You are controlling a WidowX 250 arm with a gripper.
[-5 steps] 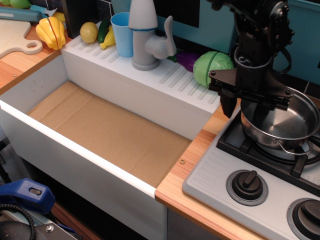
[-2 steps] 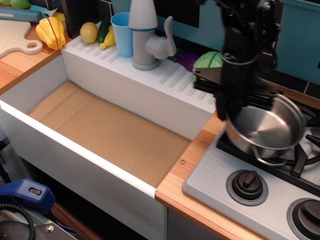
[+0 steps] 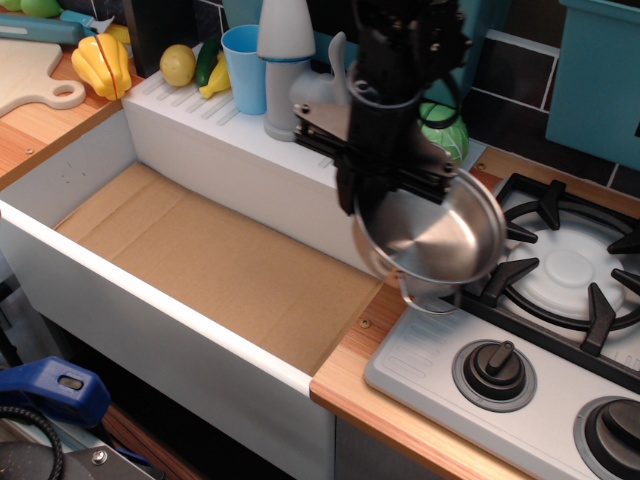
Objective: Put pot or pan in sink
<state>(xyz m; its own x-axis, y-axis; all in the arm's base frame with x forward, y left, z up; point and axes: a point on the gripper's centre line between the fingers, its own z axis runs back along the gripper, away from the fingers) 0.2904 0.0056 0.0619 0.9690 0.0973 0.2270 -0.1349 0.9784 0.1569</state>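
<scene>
Pot (image 3: 440, 240): we see the small shiny steel pot in the air, tilted, with its open side facing toward the camera; one thin wire handle hangs at its lower edge
Place of the pot: it is above the wooden counter strip (image 3: 390, 385), between the stove (image 3: 520, 340) and the right end of the sink (image 3: 150, 290); it touches neither of them
Gripper (image 3: 375, 205): the black gripper is closed on the far left rim of the pot and carries it; we cannot see the fingertips well because the pot hides them partly
Sink: the white basin with the brown cardboard bottom has nothing inside; the grey faucet (image 3: 295, 75) stands on the ribbed ledge behind it
Burner (image 3: 570, 270): the black grate on the stove is bare, no pot is on it
Other things: a blue cup (image 3: 243, 65), a lemon (image 3: 178, 64) and a green cabbage toy (image 3: 445, 130) stand along the back ledge
Done: we judge that the pick-up and the lift are finished, and the pot is near the sink edge
Left: to carry the pot over the basin, to lower it on the cardboard and to open the gripper
Progress: about the middle of the task, in our opinion
</scene>
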